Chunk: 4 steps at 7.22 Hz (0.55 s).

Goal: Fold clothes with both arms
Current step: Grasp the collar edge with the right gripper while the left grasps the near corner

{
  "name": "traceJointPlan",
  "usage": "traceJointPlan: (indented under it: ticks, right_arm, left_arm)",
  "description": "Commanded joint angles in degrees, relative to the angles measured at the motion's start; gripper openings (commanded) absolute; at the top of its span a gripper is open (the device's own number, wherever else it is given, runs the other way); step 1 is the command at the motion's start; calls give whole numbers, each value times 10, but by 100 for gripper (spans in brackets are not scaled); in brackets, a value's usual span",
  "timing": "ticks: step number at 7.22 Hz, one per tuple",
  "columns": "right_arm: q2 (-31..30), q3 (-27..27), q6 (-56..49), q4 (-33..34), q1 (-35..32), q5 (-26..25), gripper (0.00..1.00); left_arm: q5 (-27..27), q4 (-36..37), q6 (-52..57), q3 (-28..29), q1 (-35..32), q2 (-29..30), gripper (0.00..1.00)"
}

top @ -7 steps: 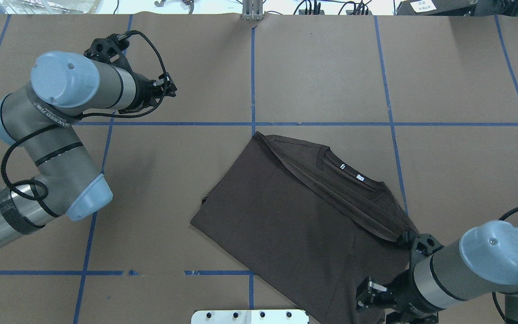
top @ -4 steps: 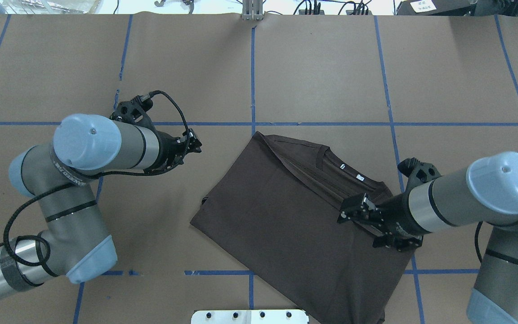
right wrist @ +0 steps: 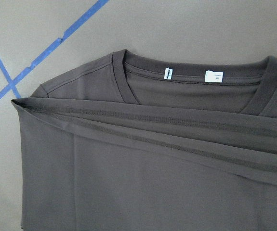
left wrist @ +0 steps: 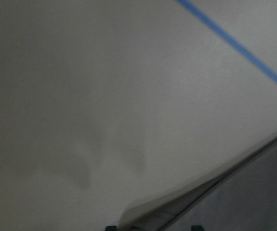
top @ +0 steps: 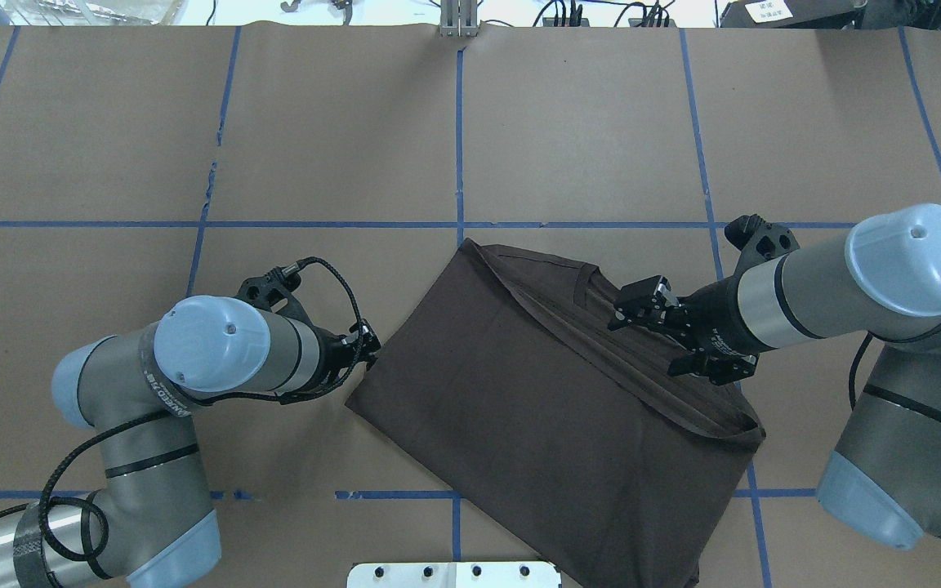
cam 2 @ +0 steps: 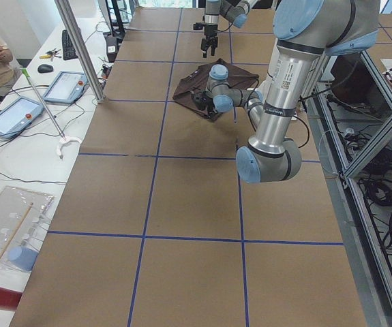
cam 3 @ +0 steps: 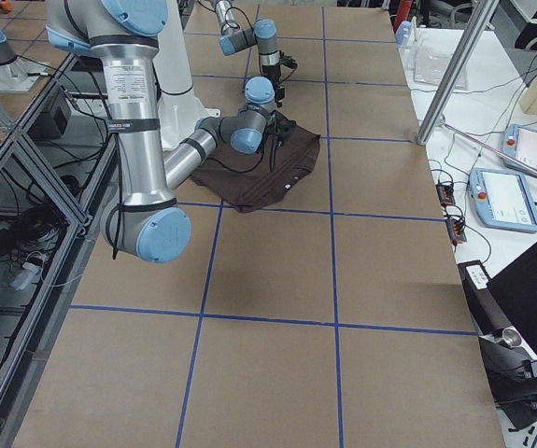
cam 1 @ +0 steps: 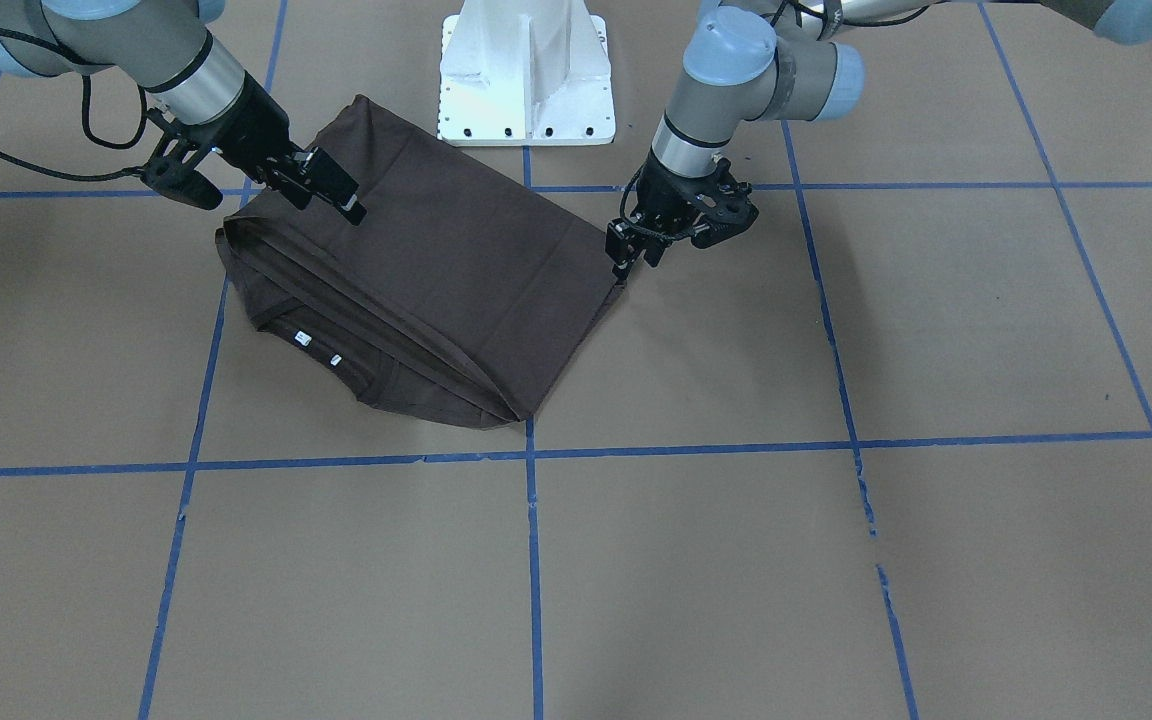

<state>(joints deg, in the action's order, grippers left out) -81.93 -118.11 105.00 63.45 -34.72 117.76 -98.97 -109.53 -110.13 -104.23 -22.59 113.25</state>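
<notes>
The dark brown T-shirt lies folded on the brown table, with its collar towards the far right. My left gripper is low at the shirt's left corner, jaws apart and holding nothing; in the front view it touches or nearly touches that corner. The left wrist view shows the cloth edge, blurred. My right gripper hovers open over the collar and hides the neck tags from overhead. The right wrist view shows the ribbed collar, two white tags and the folded hem band.
The white pedestal base stands just behind the shirt on the robot's side. Blue tape lines grid the paper-covered table. A metal post and tablets stand by the far edge, and a person sits there.
My left arm has swung from the far left down to the shirt's left corner. My right arm has moved from the shirt's near right corner up over the collar. The shirt has barely moved.
</notes>
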Motion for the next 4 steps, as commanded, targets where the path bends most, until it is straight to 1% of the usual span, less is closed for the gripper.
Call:
traceJointPlan:
  ticks: [1, 3, 4]
  right_arm:
    - [2, 2, -1, 0, 0, 0, 100]
    - [3, 2, -1, 0, 0, 0, 100]
    - [16, 5, -1, 1, -2, 0, 100]
  left_arm:
    - [0, 3, -17, 1, 16, -3, 61]
    - [0, 3, -16, 8, 18, 0, 60]
    - [-1, 3, -17, 9, 18, 0, 59]
